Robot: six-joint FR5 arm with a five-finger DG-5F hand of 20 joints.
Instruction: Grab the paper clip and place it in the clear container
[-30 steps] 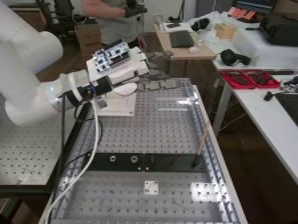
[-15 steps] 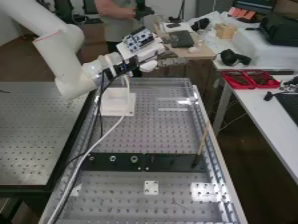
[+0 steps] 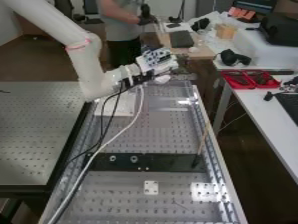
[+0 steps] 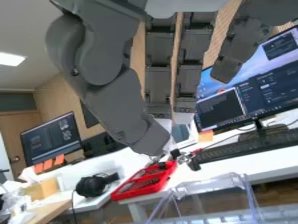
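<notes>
Shifted rightward and lower in the high view, the hand (image 4: pixel 110 60) appears spread, fingers straight. Position of the paper clip: cannot be told. Sound practice: locate it before pinching, and keep the fingertips off the clear container's (image 4: pixel 211 199) walls.

Desks and perforated metal stood in a workroom lit by a ceiling light (image 4: pixel 10 59).
The perforated metal table (image 3: pixel 163 137) had a second perforated surface (image 3: pixel 36 135) beside it, at the high view's left, with brown floor (image 3: pixel 40 62) behind and a pale wall (image 3: pixel 14 31) farther back. A white desk (image 3: pixel 269 117) stood at the high view's right, near a wood-topped desk (image 3: pixel 199 56). The wrist view showed a light brown wall (image 4: pixel 58 104), two lit monitors (image 4: pixel 50 138) and a dark keyboard (image 4: pixel 249 146).
</notes>
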